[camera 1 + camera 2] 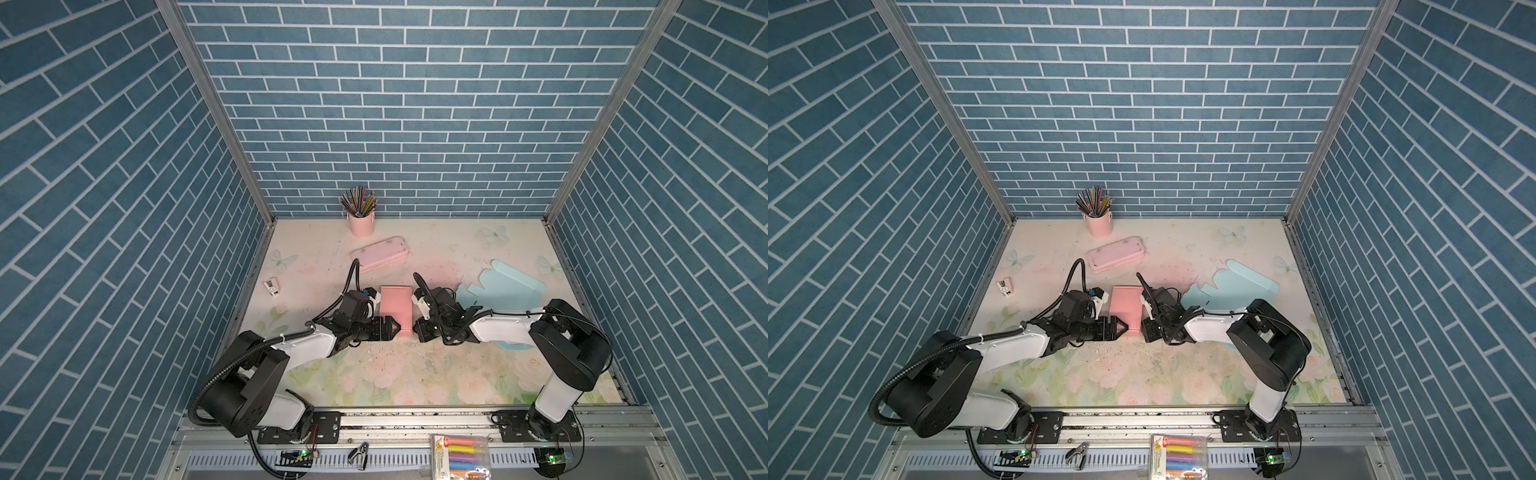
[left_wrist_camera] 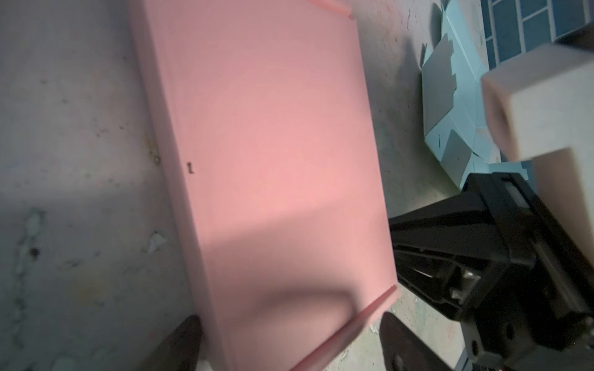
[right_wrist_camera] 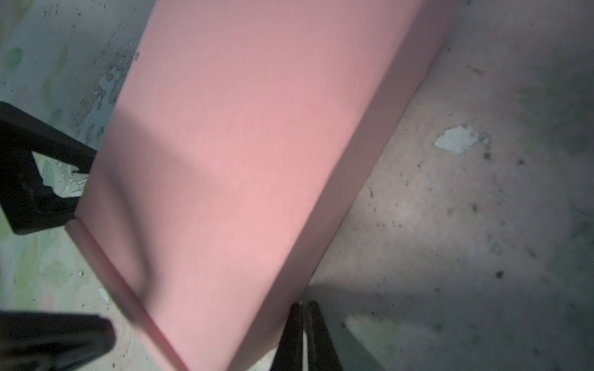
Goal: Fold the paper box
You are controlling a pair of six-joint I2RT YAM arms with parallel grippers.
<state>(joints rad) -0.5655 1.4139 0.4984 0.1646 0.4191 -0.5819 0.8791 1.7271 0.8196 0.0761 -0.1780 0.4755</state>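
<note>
The pink paper box lies closed on the table's middle, between my two grippers. My left gripper is open at the box's near-left corner. The corner of the box sits between its fingers, and one finger stands clear of the lip. My right gripper is shut, with nothing between its fingers. Its tips rest against the box's right side wall near the front end.
A flat light-blue box blank lies behind and beneath the right arm. A pink pencil case and a pink cup of pencils stand behind. A small sharpener is at the left edge. A marker pack and a clip lie on the front rail.
</note>
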